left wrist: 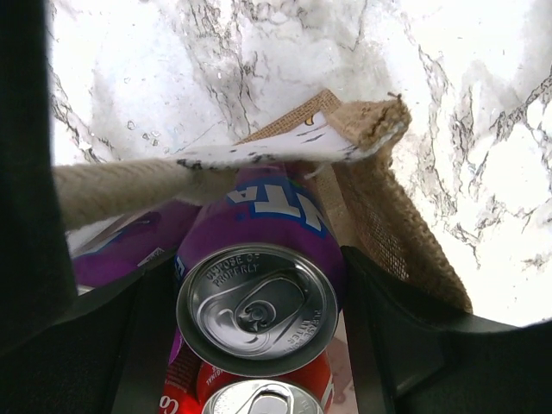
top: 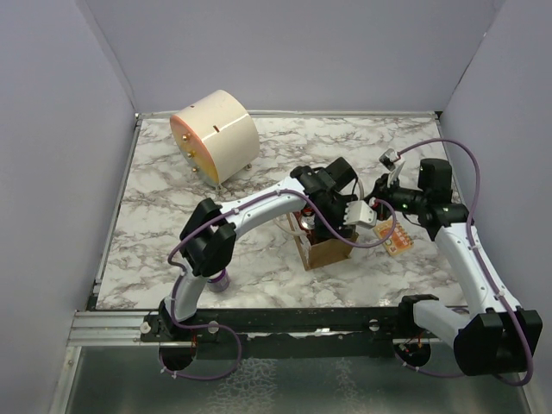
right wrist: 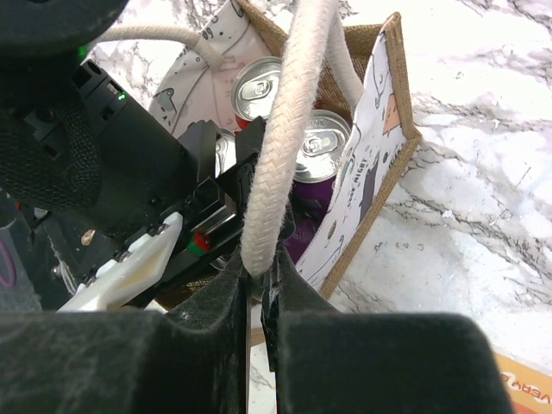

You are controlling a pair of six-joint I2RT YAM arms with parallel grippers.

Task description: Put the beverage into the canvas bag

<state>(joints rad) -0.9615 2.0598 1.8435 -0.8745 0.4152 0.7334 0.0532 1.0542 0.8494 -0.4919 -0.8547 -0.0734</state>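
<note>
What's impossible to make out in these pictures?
Top view: what's inside the canvas bag, covered by the left gripper.
Top view: a purple object, mostly hidden under the left arm.
Left wrist view: the purple can, name partly covered by the bag.
Right wrist view: the orange packet, cut off by the corner.

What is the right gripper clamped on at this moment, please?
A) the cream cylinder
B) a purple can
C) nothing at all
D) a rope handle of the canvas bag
D: the right wrist view shows the right gripper shut on the whitish rope handle of the canvas bag.
</note>
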